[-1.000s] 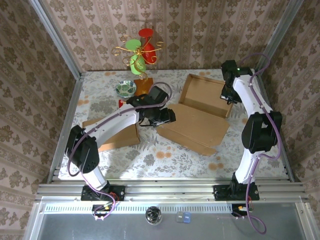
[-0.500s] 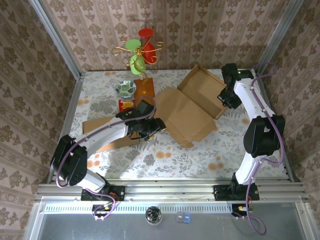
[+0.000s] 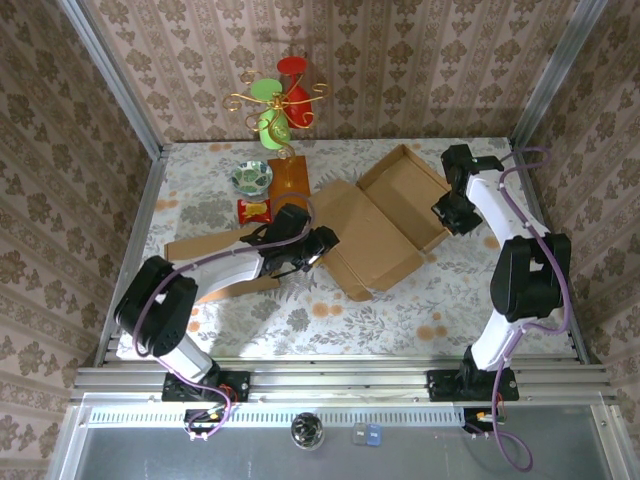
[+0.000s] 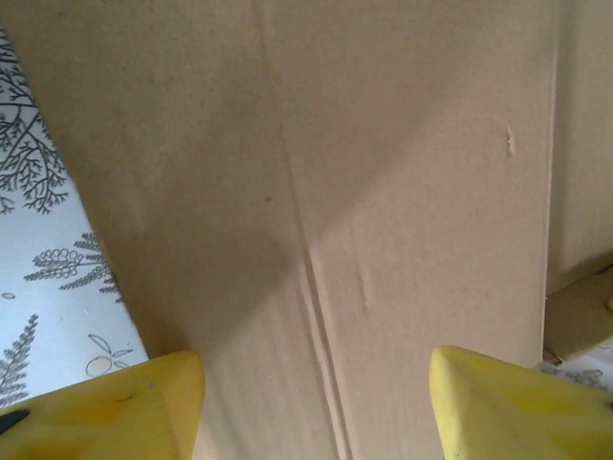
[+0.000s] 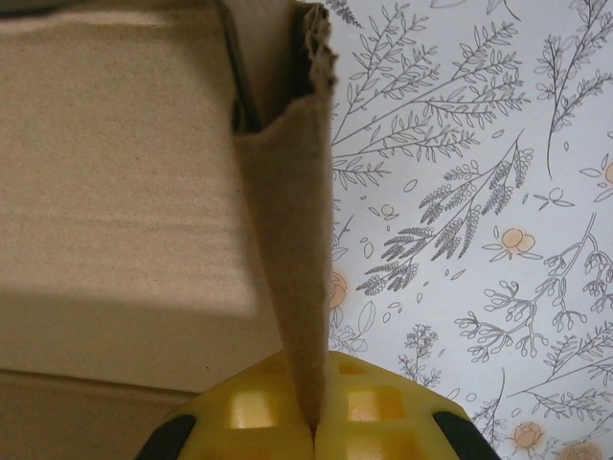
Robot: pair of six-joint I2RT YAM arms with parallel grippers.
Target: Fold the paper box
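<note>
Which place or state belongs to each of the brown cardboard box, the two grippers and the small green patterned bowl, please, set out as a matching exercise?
1. brown cardboard box
2. left gripper
3. right gripper
4. small green patterned bowl

A. shut on a wall of the box
B. far side of the table, left of the box
C. open, facing a cardboard panel
D. lid open, mid-table

Pairs: 1-D, 2-C, 3-A, 4-B
</note>
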